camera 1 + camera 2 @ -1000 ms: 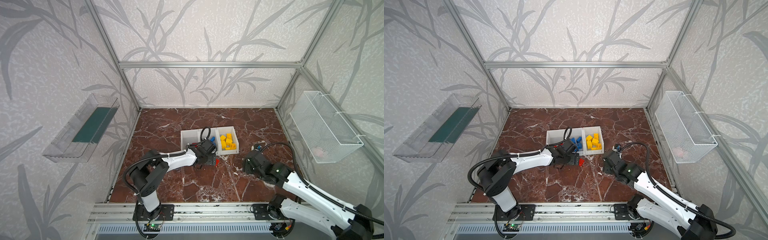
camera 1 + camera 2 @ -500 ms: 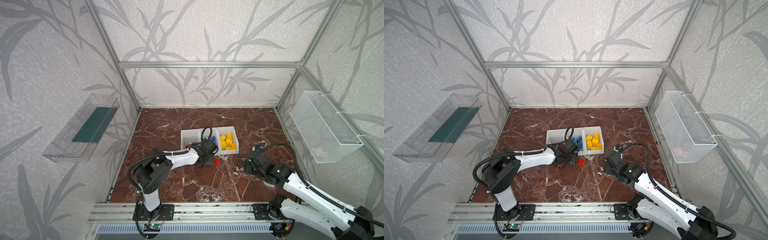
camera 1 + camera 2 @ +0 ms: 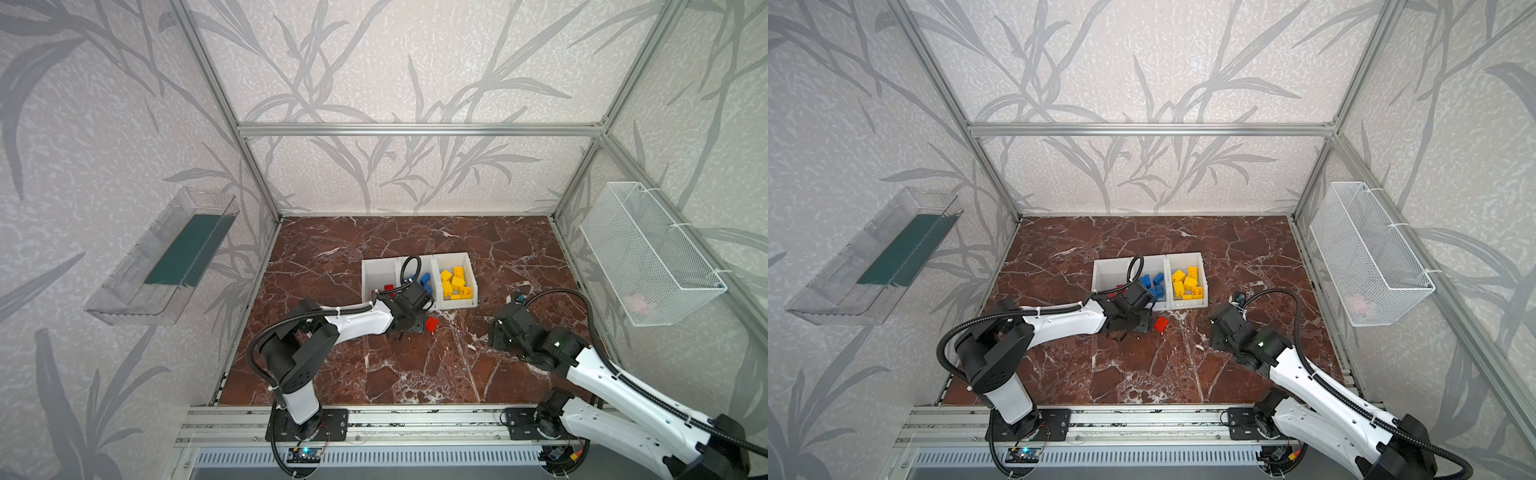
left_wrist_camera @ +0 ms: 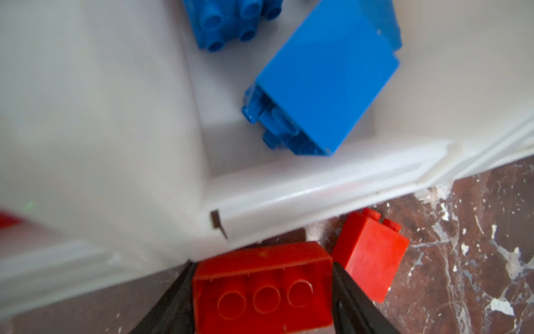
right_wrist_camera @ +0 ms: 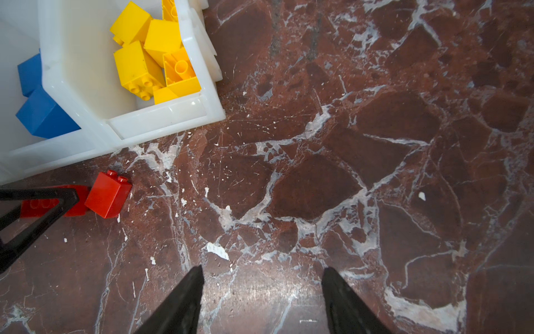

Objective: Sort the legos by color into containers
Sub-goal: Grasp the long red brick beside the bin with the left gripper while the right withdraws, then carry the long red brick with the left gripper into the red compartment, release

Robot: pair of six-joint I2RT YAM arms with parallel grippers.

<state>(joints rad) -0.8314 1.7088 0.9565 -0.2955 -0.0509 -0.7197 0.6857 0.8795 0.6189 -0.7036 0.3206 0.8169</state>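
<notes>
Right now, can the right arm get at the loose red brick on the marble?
Probably yes. Bare marble lies between the right end effector, open, and the loose red brick. The left end effector, shut on a second red brick, crowds its far side.

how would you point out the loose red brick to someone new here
Find the row of white bins on the marble floor. Just in front of the middle bin, holding blue bricks, lies the loose red brick. Unlike the red brick beside it, clamped in the left pincer, it lies free, studs toward the bins.
</notes>
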